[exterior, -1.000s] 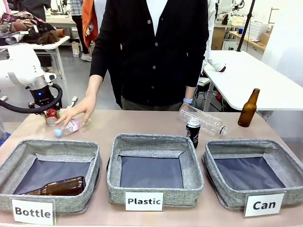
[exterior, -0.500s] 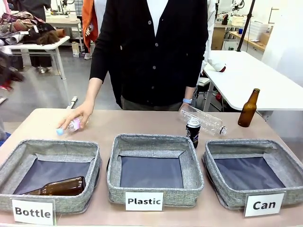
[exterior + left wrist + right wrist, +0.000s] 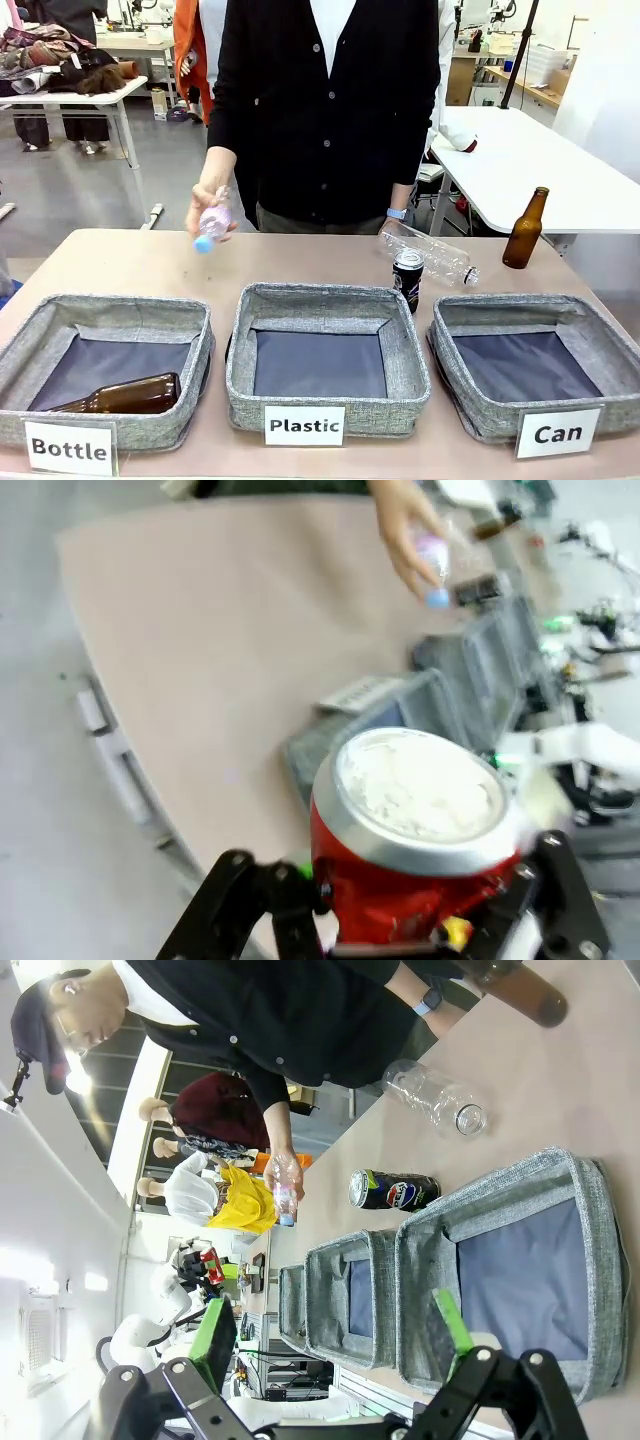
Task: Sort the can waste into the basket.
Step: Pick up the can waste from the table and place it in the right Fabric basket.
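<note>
The left gripper (image 3: pixel 395 920) was clamped on the crushed red can (image 3: pixel 420 810), its top facing the camera, above the left edge of the table (image 3: pixel 150 262). The Can basket (image 3: pixel 590 318) sat at the right end, past the Bottle basket (image 3: pixel 100 305) and Plastic basket (image 3: pixel 320 295) (a long carry across). The black can (image 3: pixel 407 278) stood upright at the far side between those last 2 baskets. It was likely nearer the right gripper (image 3: pixel 330 1350), which hung spread wide and empty.
</note>
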`<state>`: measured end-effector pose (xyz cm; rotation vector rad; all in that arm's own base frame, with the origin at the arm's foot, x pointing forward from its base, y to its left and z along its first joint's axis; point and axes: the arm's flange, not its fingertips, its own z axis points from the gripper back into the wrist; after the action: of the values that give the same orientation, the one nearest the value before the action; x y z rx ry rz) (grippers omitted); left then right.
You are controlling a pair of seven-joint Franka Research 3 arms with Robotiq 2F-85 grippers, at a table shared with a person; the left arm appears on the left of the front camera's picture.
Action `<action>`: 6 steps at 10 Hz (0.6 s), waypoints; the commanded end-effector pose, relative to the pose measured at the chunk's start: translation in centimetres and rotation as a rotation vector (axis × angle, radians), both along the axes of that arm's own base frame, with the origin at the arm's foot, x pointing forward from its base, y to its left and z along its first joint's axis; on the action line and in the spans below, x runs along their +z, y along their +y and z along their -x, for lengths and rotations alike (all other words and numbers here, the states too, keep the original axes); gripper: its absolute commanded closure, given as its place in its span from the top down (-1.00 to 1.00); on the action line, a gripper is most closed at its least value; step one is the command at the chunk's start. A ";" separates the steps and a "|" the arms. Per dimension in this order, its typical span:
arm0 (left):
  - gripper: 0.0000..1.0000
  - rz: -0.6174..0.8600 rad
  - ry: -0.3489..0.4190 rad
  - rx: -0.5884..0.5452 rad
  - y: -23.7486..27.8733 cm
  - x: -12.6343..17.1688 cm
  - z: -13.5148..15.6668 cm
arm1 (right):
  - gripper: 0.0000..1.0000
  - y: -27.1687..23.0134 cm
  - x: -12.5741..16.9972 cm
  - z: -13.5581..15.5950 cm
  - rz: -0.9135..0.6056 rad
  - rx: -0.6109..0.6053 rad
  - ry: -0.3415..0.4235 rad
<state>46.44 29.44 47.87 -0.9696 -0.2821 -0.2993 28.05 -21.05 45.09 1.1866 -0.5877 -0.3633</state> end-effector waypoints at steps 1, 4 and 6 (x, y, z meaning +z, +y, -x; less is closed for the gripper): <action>-1.00 0.028 0.065 0.052 -1.3 0.0 -1.7 | 1.00 0.0 0.0 -0.2 -0.006 -0.005 -0.040; -1.00 0.000 0.000 0.000 0.0 0.0 0.0 | 1.00 0.0 0.0 -0.2 -0.006 -0.005 -0.040; -0.89 0.011 0.036 -0.129 -3.1 -1.1 -1.0 | 1.00 0.0 0.0 -0.2 -0.006 -0.005 -0.040</action>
<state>47.17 28.68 46.98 -0.9896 -0.2374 -0.3174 28.06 -21.04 45.09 1.1863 -0.5875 -0.3627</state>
